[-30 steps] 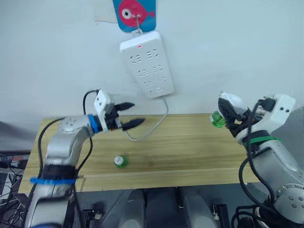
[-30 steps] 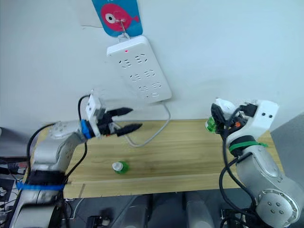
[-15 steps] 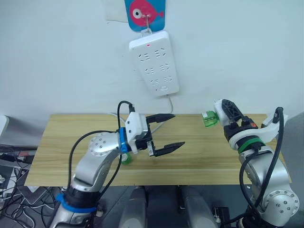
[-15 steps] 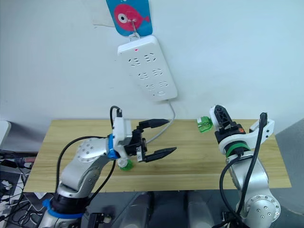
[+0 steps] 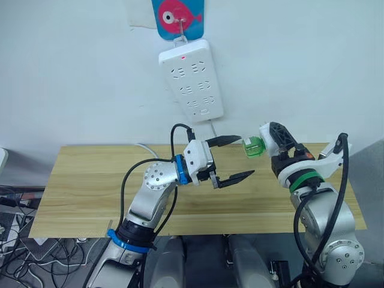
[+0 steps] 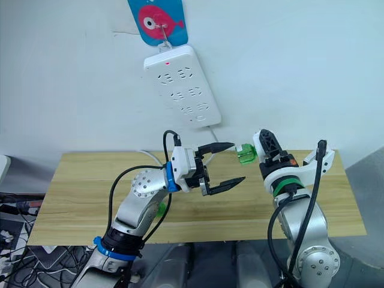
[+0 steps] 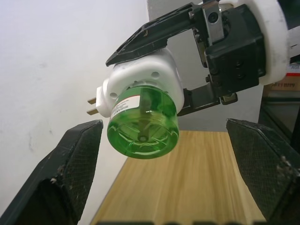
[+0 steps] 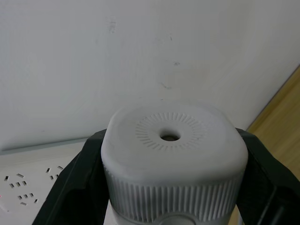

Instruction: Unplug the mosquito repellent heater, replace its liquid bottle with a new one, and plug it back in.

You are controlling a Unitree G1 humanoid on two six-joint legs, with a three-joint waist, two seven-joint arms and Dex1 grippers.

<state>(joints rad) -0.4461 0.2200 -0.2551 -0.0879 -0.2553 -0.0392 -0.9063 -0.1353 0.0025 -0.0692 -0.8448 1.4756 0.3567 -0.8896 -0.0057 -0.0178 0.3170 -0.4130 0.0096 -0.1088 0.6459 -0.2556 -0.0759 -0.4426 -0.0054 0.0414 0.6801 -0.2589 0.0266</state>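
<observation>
Above the wooden counter [image 5: 90, 180], the right gripper [image 5: 268, 139] holds the mosquito repellent heater [image 7: 145, 70] in mid-air, its jaws clamped on the white body, with the green liquid bottle [image 5: 254, 146] pointing toward the robot's left. The heater is unplugged; its prongs [image 7: 93, 106] stick out bare to one side in the left wrist view.

The left gripper [image 5: 231, 159] faces it with jaws spread wide. In the left eye view the bottle sits at about two o'clock from the midpoint of those jaws, just beside the upper fingertip and not yet between the two fingers. The bottle's long axis runs roughly along the line joining the two grippers, so its round base looks straight at the left wrist camera.

The left arm looks set for the bottle-removal step: it likely needs to rise slightly and advance until the fingers straddle the green glass.

The power strip [image 5: 191, 81] hangs on the wall at twelve o'clock, its sockets unoccupied.
</observation>
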